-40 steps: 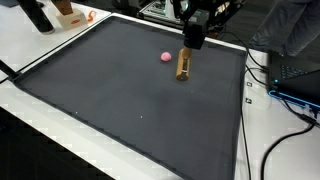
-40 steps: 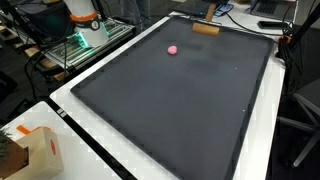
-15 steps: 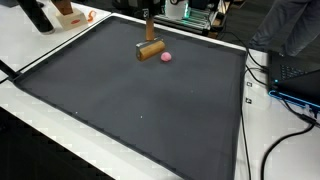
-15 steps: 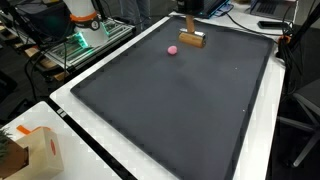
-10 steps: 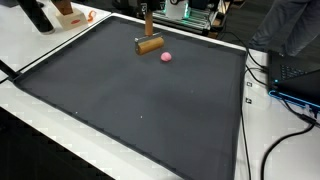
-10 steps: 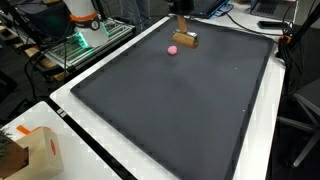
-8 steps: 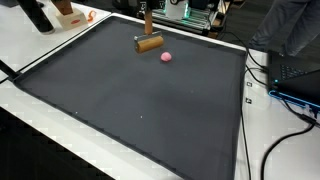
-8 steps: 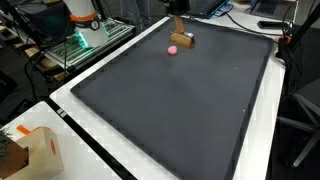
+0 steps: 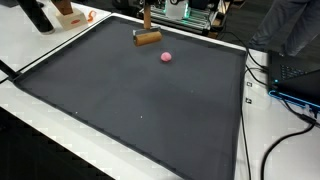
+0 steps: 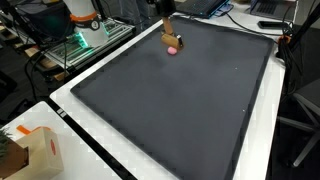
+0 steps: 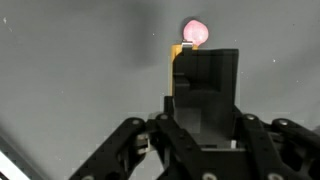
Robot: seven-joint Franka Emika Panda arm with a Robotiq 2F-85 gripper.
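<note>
A black mat (image 9: 150, 110) covers the white table (image 9: 40, 50). A pink ball (image 9: 165, 57) lies on the mat near its far edge, with nothing between it and the roller (image 9: 147, 38). A cardboard box (image 10: 35, 150) sits on a near table corner, and cables (image 9: 285, 120) run beside the mat.

The arm comes down at the mat's far edge, wrist pointing at the surface. In the wrist view the fingers (image 11: 262, 140) are closed on the roller's handle. The roller is held level near the ball, clear of the mat.
</note>
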